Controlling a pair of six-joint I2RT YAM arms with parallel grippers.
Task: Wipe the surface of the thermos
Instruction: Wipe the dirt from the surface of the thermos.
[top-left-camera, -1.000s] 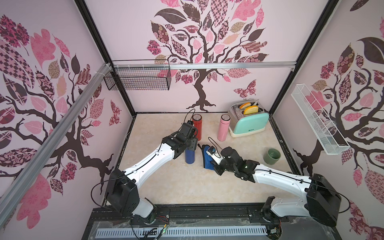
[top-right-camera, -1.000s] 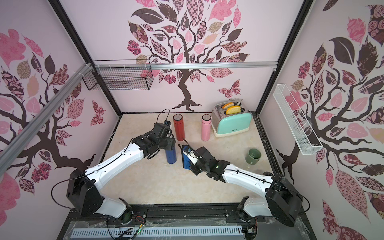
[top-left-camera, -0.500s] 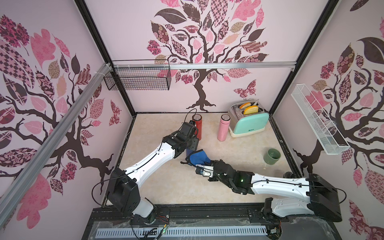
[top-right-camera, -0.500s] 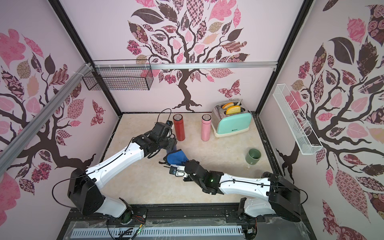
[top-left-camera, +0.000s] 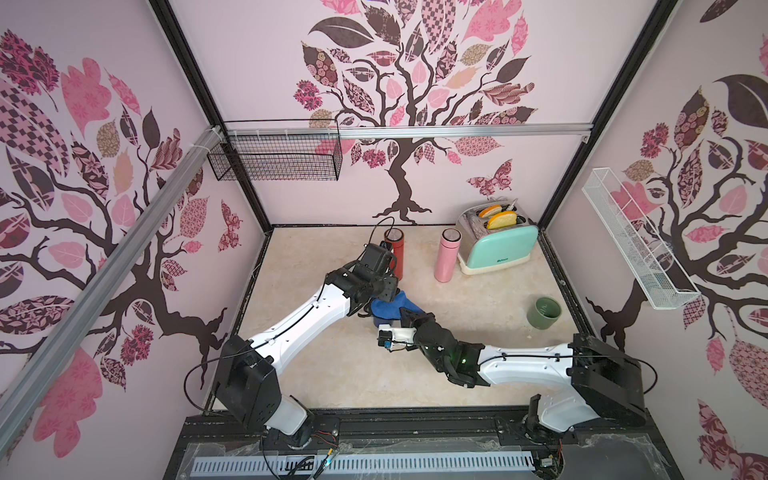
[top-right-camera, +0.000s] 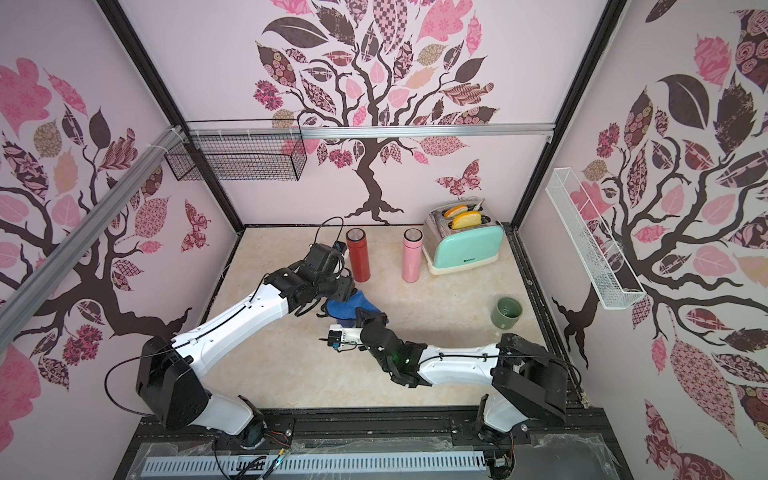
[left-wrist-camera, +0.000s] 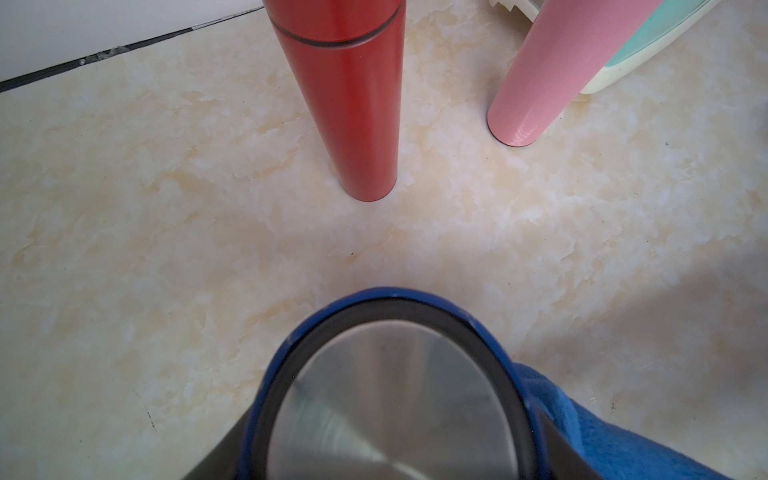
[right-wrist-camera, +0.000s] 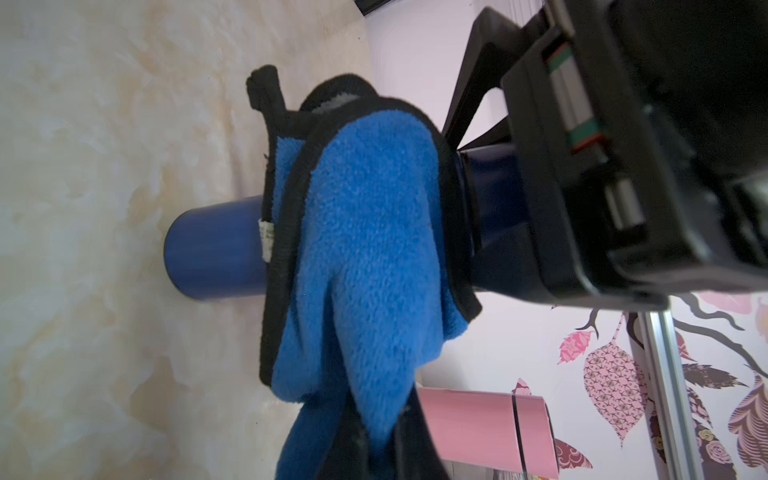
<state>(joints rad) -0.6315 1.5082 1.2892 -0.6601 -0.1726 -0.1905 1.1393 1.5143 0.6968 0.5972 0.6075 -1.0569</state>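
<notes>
The blue thermos (right-wrist-camera: 216, 249) stands upright on the marble table, its steel lid (left-wrist-camera: 395, 395) close under the left wrist camera. My left gripper (top-left-camera: 384, 291) comes down from above and is shut on its upper part, with a dark finger (left-wrist-camera: 220, 453) on each side. My right gripper (right-wrist-camera: 374, 449) is shut on a blue cloth (right-wrist-camera: 365, 249) with a black hem. The cloth is draped against the thermos's side, covering its middle. In both top views the cloth (top-right-camera: 347, 307) hides most of the thermos (top-left-camera: 379, 321), and the right gripper (top-right-camera: 365, 316) sits just in front of it.
A red thermos (top-left-camera: 394, 249) and a pink thermos (top-left-camera: 446, 255) stand behind the blue one. A mint toaster (top-left-camera: 496, 243) is at the back right and a green cup (top-left-camera: 543, 312) at the right. A black wire basket (top-left-camera: 276, 160) and a white one (top-left-camera: 636, 241) hang on the walls.
My right arm has swung from the thermos's right side round to its front. The cloth, held beside the thermos before, now lies draped against it. The left arm has stayed put.
</notes>
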